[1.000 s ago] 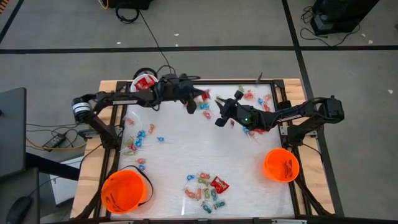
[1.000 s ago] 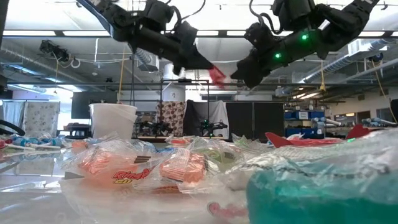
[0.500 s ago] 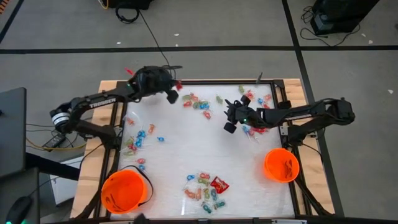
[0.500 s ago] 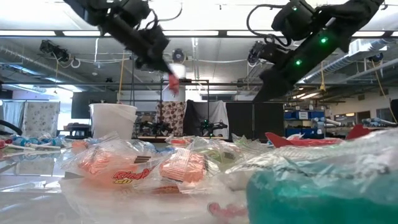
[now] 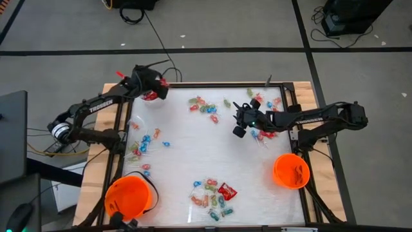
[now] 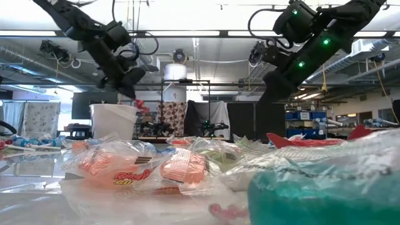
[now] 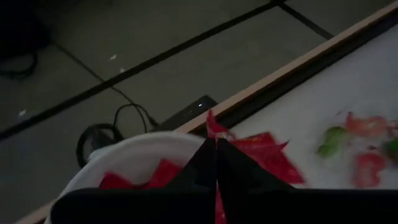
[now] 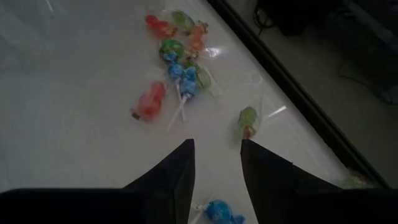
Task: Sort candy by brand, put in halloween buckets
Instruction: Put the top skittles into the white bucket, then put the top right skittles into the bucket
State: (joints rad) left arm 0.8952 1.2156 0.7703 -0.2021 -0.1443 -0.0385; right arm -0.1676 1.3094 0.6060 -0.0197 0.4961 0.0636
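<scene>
My left gripper (image 5: 156,91) is shut on a red packet of candy (image 7: 261,155) at the table's far left corner, over the small white bucket (image 7: 124,158). Other red packets lie in that bucket (image 6: 114,120). My right gripper (image 8: 214,165) hangs open and empty above the table's far right part, over loose lollipops (image 8: 184,79) and wrapped pieces. Two orange halloween buckets (image 5: 129,198) (image 5: 291,171) stand at the near left and at the right edge. My left gripper pinches the red packet between its two fingers; one corner (image 7: 213,126) sticks out past the fingertips. The fingers slant down toward the far left corner. The packet (image 6: 139,104) is lifted clear, hanging just above the white bucket's mouth.
Candy lies in heaps: by the left edge (image 5: 143,145), at the far middle (image 5: 203,106), at the far right (image 5: 265,106) and near the front edge (image 5: 214,193). A wooden rim (image 5: 212,82) frames the white tabletop. Cables lie on the floor beyond the far left corner.
My left gripper has swung from the far middle of the table toward the far left corner, carrying the red packet clear of the table, and now hangs over the white bucket. My right gripper, close to the packet a second ago, has drawn back slightly toward the right and turned.
</scene>
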